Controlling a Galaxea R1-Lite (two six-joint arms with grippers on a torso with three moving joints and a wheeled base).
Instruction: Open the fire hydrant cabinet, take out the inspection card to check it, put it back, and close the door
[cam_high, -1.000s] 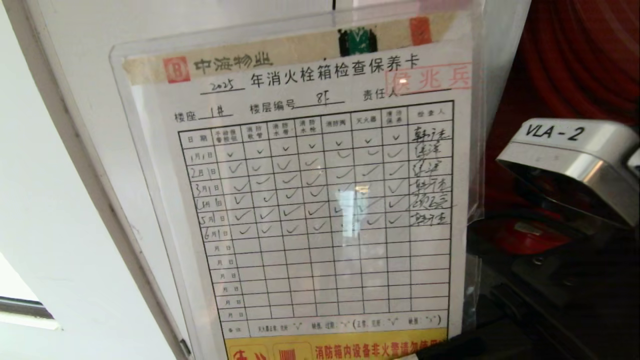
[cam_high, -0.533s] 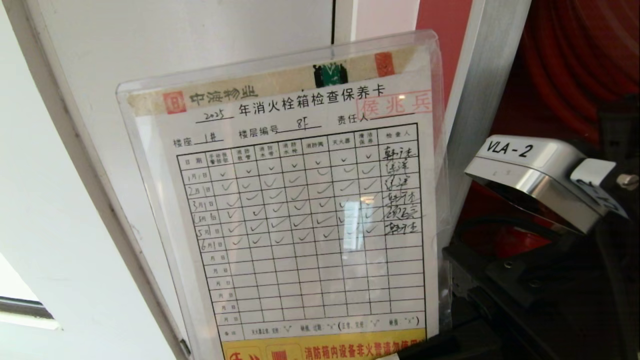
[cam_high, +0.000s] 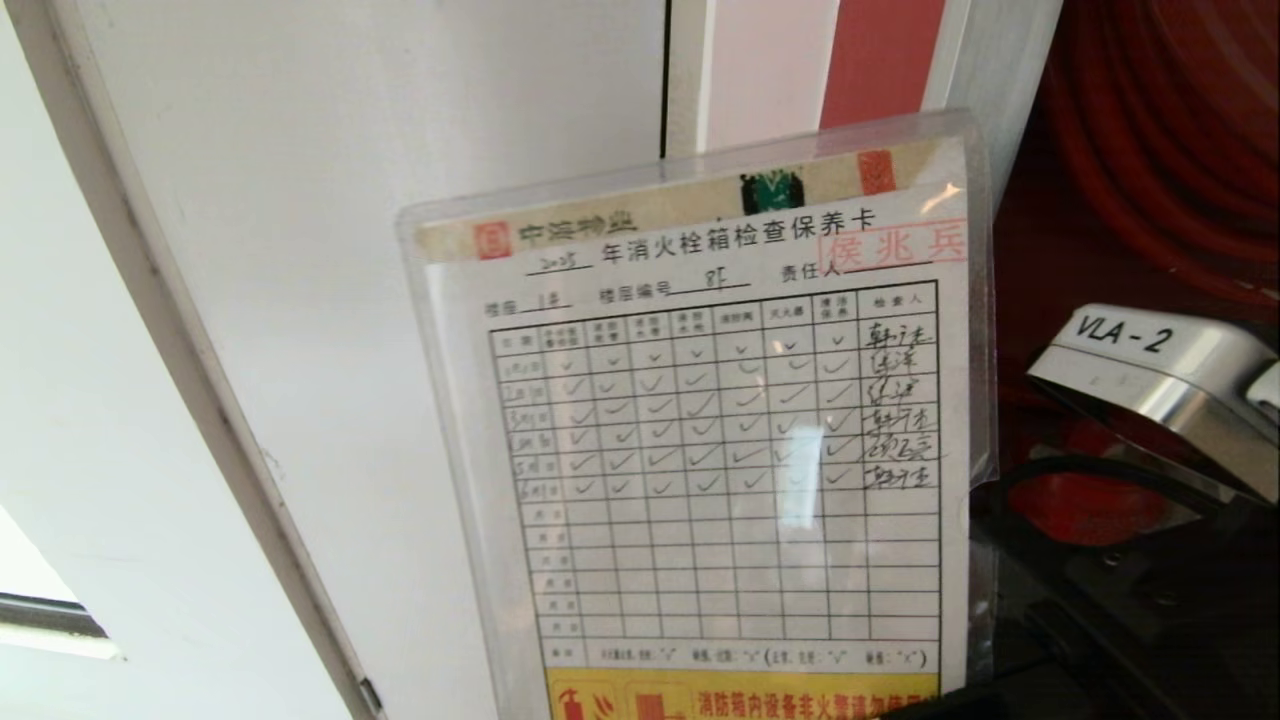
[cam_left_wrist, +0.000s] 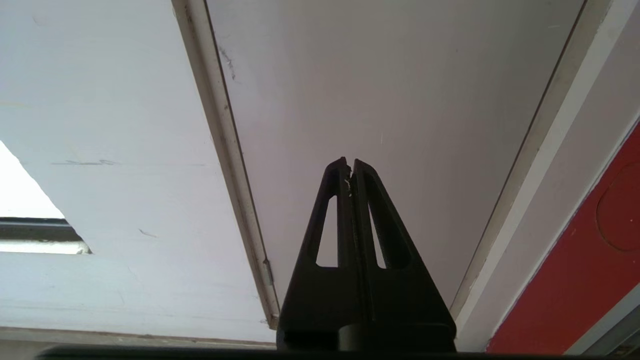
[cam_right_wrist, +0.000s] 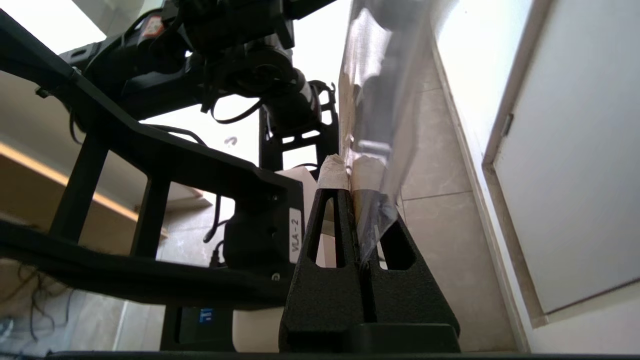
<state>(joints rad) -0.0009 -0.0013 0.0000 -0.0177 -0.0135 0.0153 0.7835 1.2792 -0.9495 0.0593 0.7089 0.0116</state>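
The inspection card (cam_high: 720, 450), a gridded sheet with ticks in a clear sleeve, stands upright in the middle of the head view, in front of the white panel and the cabinet's silver frame (cam_high: 990, 70). My right gripper (cam_right_wrist: 350, 172) is shut on the sleeve's lower edge (cam_right_wrist: 372, 220); its wrist housing (cam_high: 1150, 375) shows right of the card. Behind them is the fire hydrant cabinet's red inside, with the hose reel (cam_high: 1170, 130) and a red valve part (cam_high: 1090, 505). The door is out of view. My left gripper (cam_left_wrist: 349, 165) is shut and empty, parked facing the white panel.
A plain white panel (cam_high: 400, 200) with a grey edge strip (cam_high: 200, 400) fills the left of the head view. In the right wrist view my own black frame (cam_right_wrist: 150, 150) stands close behind the card, over a tiled floor (cam_right_wrist: 435, 150).
The card has moved away from the head camera, lower and to the right, and looks smaller. The right wrist housing went along with it. The left arm has stayed still.
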